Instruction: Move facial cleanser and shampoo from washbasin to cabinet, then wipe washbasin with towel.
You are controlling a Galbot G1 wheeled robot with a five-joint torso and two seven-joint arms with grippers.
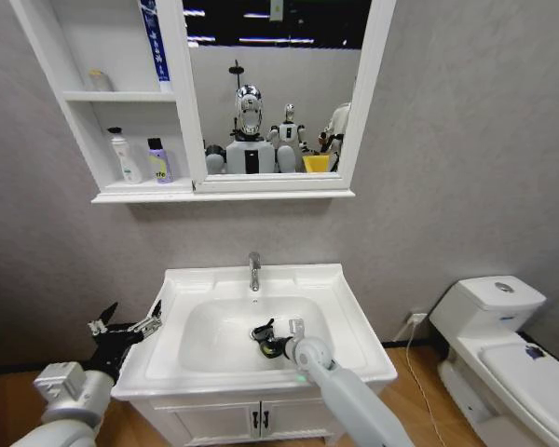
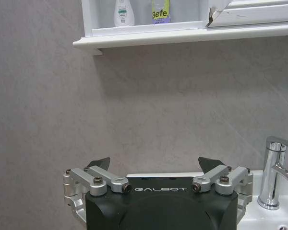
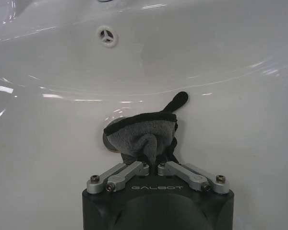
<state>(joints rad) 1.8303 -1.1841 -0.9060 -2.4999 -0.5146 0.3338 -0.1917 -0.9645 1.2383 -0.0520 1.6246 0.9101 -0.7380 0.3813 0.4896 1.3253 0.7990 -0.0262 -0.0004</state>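
A white washbasin [image 1: 349, 321] sits against a grey wall, with a chrome faucet [image 1: 254, 271] standing at the far edge of its rounded bowl. The robot's right arm reaches in from the near right, and the right hand [image 1: 272, 341] is down inside the bowl. Its fingers are pinched closed on a small dark grey towel [image 3: 145, 136], which is bunched up between the fingertips. In the right wrist view the towel lies against the white bowl surface and partly covers the metal drain [image 3: 108, 141]; the overflow hole [image 3: 106, 35] shows higher up on the bowl's far wall.

The left hand [image 1: 128, 327] hovers just beside the washbasin's left edge, clear of the bowl, with its fingers spread wide and nothing between them. In the left wrist view it faces the grey wall.

On the wall above the washbasin hangs the white cabinet [image 1: 130, 194], with open shelves on the left and a framed mirror [image 1: 270, 93] on the right. On its lowest shelf stand two bottles side by side: a white bottle [image 1: 123, 156] on the left and a smaller one with a dark cap [image 1: 159, 161] just to its right. A white toilet [image 1: 503, 349] stands well apart at the far right of the scene.
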